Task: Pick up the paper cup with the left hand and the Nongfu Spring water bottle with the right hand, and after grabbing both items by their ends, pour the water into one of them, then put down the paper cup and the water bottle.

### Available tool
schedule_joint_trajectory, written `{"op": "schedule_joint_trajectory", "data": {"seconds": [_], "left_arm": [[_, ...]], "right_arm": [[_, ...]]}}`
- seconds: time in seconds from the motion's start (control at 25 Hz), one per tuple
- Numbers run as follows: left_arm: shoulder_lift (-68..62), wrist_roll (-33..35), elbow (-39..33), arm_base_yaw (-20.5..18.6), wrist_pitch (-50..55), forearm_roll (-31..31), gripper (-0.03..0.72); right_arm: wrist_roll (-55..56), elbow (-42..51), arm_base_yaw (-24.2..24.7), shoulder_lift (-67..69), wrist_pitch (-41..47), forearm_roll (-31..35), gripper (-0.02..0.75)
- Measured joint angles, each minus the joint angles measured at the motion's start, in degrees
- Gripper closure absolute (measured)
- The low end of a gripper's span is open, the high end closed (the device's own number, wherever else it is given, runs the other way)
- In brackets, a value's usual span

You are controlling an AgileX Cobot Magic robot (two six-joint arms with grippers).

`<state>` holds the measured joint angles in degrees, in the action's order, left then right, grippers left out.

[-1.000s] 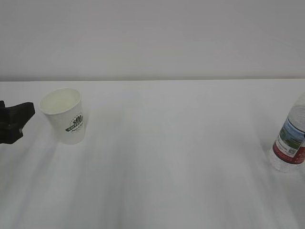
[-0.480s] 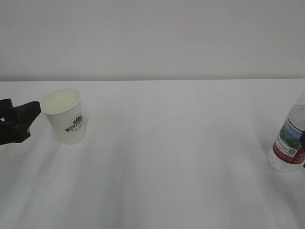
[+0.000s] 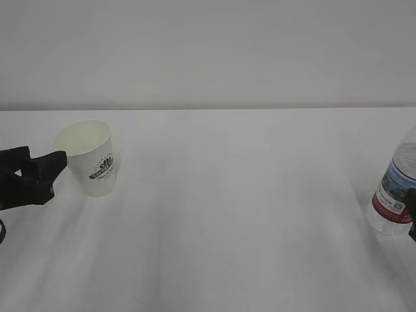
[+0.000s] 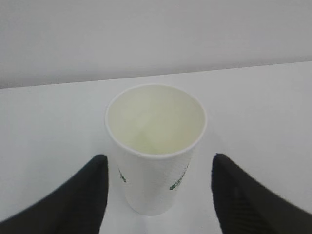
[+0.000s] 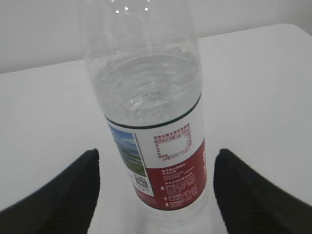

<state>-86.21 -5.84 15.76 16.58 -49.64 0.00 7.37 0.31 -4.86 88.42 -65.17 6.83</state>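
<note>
The white paper cup (image 3: 88, 156) with a dark green logo stands upright on the left of the table. My left gripper (image 3: 44, 168) is just left of it, open. In the left wrist view the cup (image 4: 156, 146) stands empty between the two black fingers of the left gripper (image 4: 158, 161), with a gap on each side. The Nongfu Spring water bottle (image 3: 395, 195) stands at the right edge, its top cut off. In the right wrist view the bottle (image 5: 158, 131), with water (image 5: 146, 92) above the red label, sits between the open fingers of my right gripper (image 5: 157, 156), untouched.
The white table (image 3: 227, 208) runs back to a plain pale wall (image 3: 208, 52). A dark sliver of the right gripper (image 3: 411, 218) shows at the frame's right edge beside the bottle.
My left gripper has slid right, closing in on the cup. A dark tip of the right gripper has come into view at the right edge by the bottle. Cup and bottle have not moved.
</note>
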Motion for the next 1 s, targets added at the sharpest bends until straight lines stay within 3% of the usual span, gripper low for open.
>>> {"op": "schedule_joint_trajectory", "data": {"seconds": [0.2,0.44,1.0], "left_arm": [[-1.5,-1.1,-1.2,0.0,-3.9,2.3,0.204],[-1.5,-1.3,-9.4,0.0,-14.4,1.8,0.204],[-11.5,-1.4,-12.4,0.0,-15.8,2.9,0.205]], "right_arm": [[0.0,0.0,0.0,0.1,-0.1,0.0,0.189],[0.0,0.0,0.0,0.3,-0.1,0.0,0.189],[-2.4,0.0,0.0,0.3,-0.2,-1.4,0.189]]}}
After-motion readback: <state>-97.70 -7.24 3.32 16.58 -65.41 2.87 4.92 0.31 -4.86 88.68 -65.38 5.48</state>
